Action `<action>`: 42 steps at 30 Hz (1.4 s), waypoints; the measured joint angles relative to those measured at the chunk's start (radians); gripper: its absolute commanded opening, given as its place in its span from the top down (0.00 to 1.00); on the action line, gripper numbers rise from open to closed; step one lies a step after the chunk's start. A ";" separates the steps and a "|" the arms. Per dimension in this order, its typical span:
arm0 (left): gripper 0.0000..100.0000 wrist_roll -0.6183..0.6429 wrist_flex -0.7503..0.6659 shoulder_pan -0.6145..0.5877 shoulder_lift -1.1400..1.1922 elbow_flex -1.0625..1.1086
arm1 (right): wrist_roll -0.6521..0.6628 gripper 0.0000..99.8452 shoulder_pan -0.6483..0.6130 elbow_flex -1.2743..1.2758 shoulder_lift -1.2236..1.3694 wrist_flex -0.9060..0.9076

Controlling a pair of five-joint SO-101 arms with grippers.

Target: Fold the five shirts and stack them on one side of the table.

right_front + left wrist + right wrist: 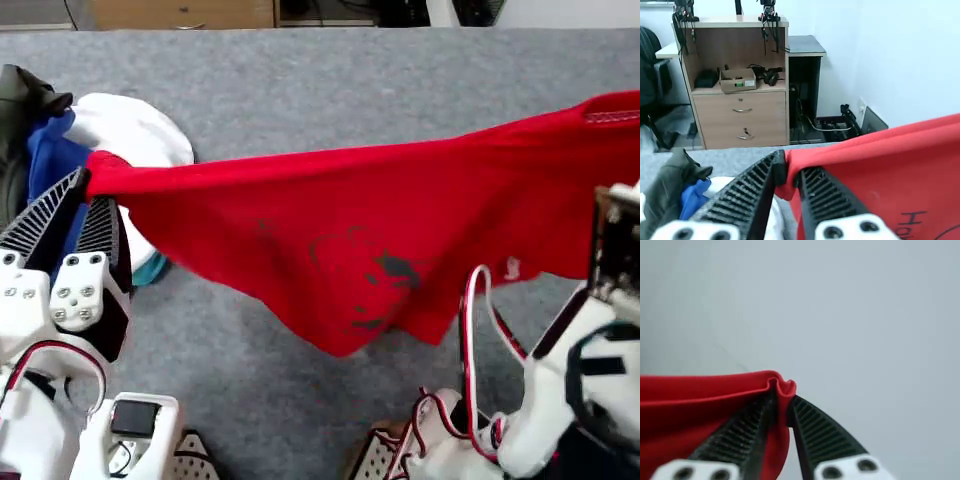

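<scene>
Stretched in the air over a grey felt-topped table (300, 90), from nine o'clock to three o'clock in the high view: a red cotton shirt with a dark printed drawing (350, 240), sagging in the middle toward six o'clock. Cannot tell whether its lowest fold touches the felt. At the nine o'clock end, pinched in the left gripper (88, 195), black ribbed jaws clamped tight on a bunched red corner. At the three o'clock end, held by the right gripper (782, 396), jaws closed on a doubled-over red edge. Heaped at ten o'clock on the table, just beside and partly under the left gripper: a white shirt (140, 130), a blue garment (48, 150), a dark olive garment (20, 100) and a strip of teal cloth (150, 270). Beyond the table's far edge, in the left wrist view, a light wooden cabinet with drawers (740, 115).
</scene>
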 measured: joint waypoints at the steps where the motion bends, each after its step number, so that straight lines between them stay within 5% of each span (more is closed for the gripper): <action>1: 0.98 -0.034 0.003 0.000 0.000 -0.020 | 0.000 1.00 0.000 0.000 0.000 0.000; 18: 0.98 -0.117 0.195 -0.002 -0.002 -0.316 | 0.003 0.99 0.002 -0.187 -0.061 0.055; 26: 0.98 -0.118 0.207 -0.002 -0.002 -0.229 | 0.029 0.99 0.002 -0.230 -0.075 0.057; 33: 0.98 -0.117 -0.061 0.000 -0.002 0.141 | 0.074 1.00 0.002 -0.066 -0.057 0.003; 42: 0.98 -0.117 -0.769 0.003 0.057 0.736 | 0.115 1.00 -0.221 0.364 0.170 -0.262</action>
